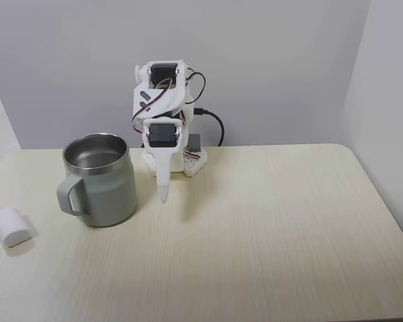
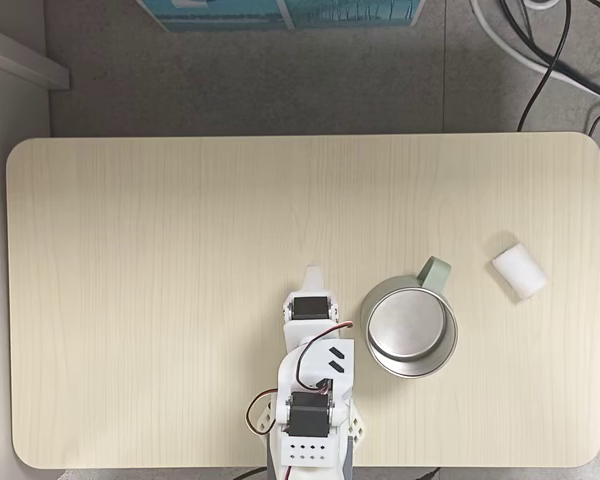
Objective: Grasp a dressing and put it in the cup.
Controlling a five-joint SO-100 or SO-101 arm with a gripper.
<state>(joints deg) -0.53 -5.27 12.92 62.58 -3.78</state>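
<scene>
In the fixed view from the front, the dressing (image 1: 12, 227) lies at the far left of the frame on the bare table (image 1: 269, 228), well apart from everything but the cup (image 1: 99, 180), which stands just right of it with its handle turned toward the wad. Right of the cup, at centre, the gripper (image 1: 163, 191) hangs folded close to the arm's base, fingers pressed together into one point, grasping nothing.

The task looks not yet begun: nothing is in the cup. In the view from above, the order is reversed, with the gripper (image 2: 311, 275) at lower centre, the cup (image 2: 411, 330) beside it, and the dressing (image 2: 519, 271) at the right. The next move likely calls for spreading the fingers and reaching past the cup without knocking it.
</scene>
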